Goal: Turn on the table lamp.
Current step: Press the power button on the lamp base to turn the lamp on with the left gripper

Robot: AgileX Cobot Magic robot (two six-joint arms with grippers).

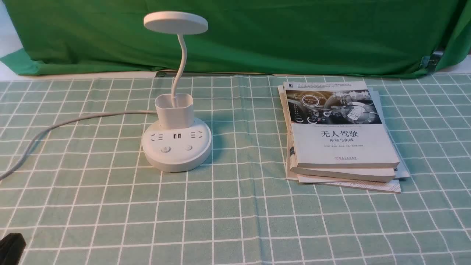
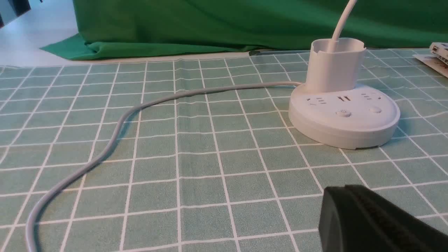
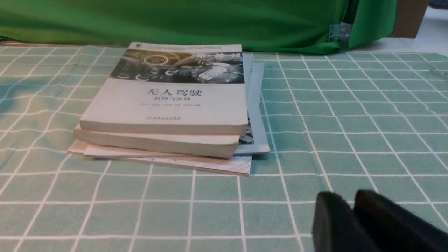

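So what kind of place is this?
Probably a robotics test table: a green cloth hung as a backdrop, dark robot fingers at the edge, and a lamp beside stacked books.

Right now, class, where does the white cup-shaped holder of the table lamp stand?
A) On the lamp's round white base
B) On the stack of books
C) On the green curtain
A: the white plastic cup-shaped holder rises from the back of the round white base, behind the two round buttons.
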